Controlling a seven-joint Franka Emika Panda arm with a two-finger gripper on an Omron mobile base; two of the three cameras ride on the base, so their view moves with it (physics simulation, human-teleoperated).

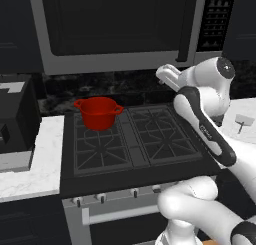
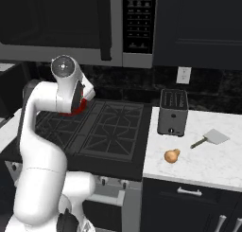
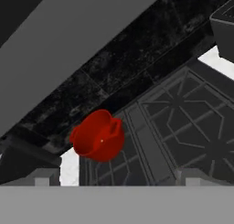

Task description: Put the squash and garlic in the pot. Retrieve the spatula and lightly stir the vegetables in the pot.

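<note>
The glossy red pot point(image 1: 99, 112) stands on the stove's back left burner, and it also shows small in the hand view point(image 3: 98, 136). My gripper point(image 1: 164, 75) hovers above the stove's back right, well to the right of the pot and apart from it. Its fingertips point(image 3: 43, 177) stand wide open with nothing between them. The tan squash point(image 2: 172, 155) lies on the white counter right of the stove. Beyond it lies the spatula point(image 2: 210, 138), with a flat grey blade and a dark handle, which the left base view catches too point(image 1: 244, 121). The garlic is out of view.
A dark toaster point(image 2: 173, 112) stands on the right counter behind the squash. A microwave point(image 1: 115, 24) hangs above the stove point(image 1: 135, 139). A black appliance point(image 1: 15, 121) sits on the left counter.
</note>
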